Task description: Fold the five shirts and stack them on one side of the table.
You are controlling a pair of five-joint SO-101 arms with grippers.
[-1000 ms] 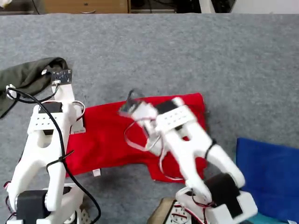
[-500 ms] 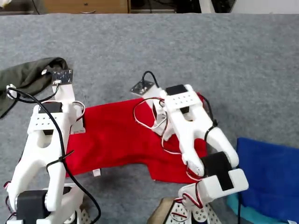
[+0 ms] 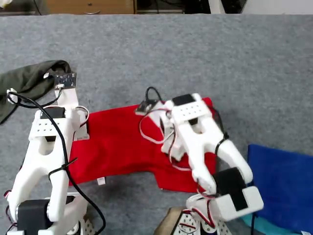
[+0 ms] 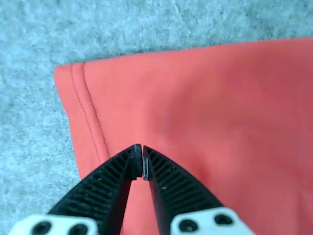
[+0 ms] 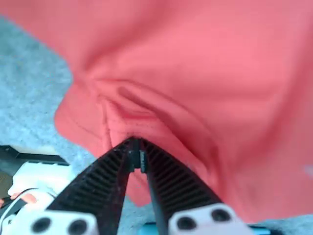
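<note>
Grey carpeted table [image 3: 195, 54], wooden cabinet [image 3: 88, 6] behind.

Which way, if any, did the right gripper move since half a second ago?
Yes: the right gripper moved slightly to the right over the red cloth shirt.

Grey table [image 3: 195, 54]; red shirt [image 3: 117, 147], matching red stitching; dark olive shirt [image 3: 29, 81]; blue shirt [image 3: 283, 181]; white arms [image 3: 46, 147].

Olive shirt [image 3: 29, 81] at left edge, blue shirt [image 3: 283, 181] right.
</note>
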